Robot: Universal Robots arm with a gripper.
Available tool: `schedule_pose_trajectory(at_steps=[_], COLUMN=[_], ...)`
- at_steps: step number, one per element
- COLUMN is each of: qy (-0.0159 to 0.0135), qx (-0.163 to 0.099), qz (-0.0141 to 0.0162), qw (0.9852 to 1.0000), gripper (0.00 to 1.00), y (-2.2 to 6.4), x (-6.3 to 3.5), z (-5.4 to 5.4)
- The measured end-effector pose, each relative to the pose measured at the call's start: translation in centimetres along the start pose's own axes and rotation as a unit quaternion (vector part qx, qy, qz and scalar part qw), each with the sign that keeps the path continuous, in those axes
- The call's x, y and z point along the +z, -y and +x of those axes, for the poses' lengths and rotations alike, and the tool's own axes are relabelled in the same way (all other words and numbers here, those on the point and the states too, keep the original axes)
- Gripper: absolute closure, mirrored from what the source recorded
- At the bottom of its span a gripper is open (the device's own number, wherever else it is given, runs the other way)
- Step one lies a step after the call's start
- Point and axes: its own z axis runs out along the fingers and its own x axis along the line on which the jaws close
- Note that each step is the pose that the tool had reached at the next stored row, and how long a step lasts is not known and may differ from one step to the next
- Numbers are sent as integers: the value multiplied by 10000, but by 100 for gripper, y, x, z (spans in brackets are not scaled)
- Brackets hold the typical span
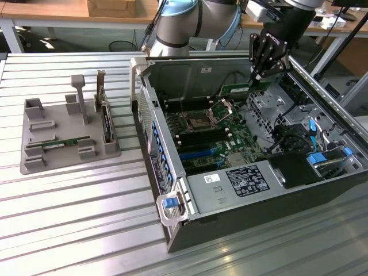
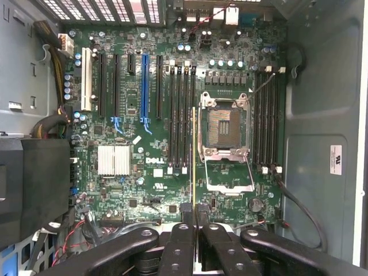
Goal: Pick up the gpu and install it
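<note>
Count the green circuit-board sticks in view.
2. The memory stick is gripped in the tool over the motherboard; a second stick lies in the gray holder at the exterior view's left.

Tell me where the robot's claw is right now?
The gripper is on the exterior view's right, inside the open computer case, holding the memory stick above the motherboard beside the CPU socket.

The long, thin green circuit-board stick (image 1: 234,89) was up in the air over the open computer case, clamped at one end by the black pincer (image 1: 260,73). From the wrist view it showed edge-on (image 2: 194,161), just a skinny yellowish-green line running straight out from between the fingertips, hanging above the motherboard's memory slots.
</note>
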Motion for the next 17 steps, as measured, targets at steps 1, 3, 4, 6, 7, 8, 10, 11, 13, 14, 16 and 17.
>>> schedule_pose_trajectory(at_steps=[1, 3, 4, 6, 7, 8, 10, 11, 13, 14, 16, 17], qy=[0, 0, 0, 0, 0, 0, 0, 0, 1, 1, 1, 1], qx=[0, 0, 0, 0, 0, 0, 0, 0, 0, 0, 0, 0], qz=[0, 0, 0, 0, 0, 0, 0, 0, 0, 0, 0, 0], qw=[10000, 10000, 10000, 10000, 10000, 10000, 10000, 10000, 10000, 10000, 10000, 10000], gripper=[88, 88, 88, 88, 88, 88, 88, 88, 88, 88, 88, 88], y=[0, 0, 0, 0, 1, 1, 2, 5, 11, 11, 11, 12], x=[2, 7, 9, 12, 14, 17, 54, 109, 245, 250, 259, 268], z=[0, 0, 0, 0, 0, 1, 1, 3, 6, 6, 6, 6])
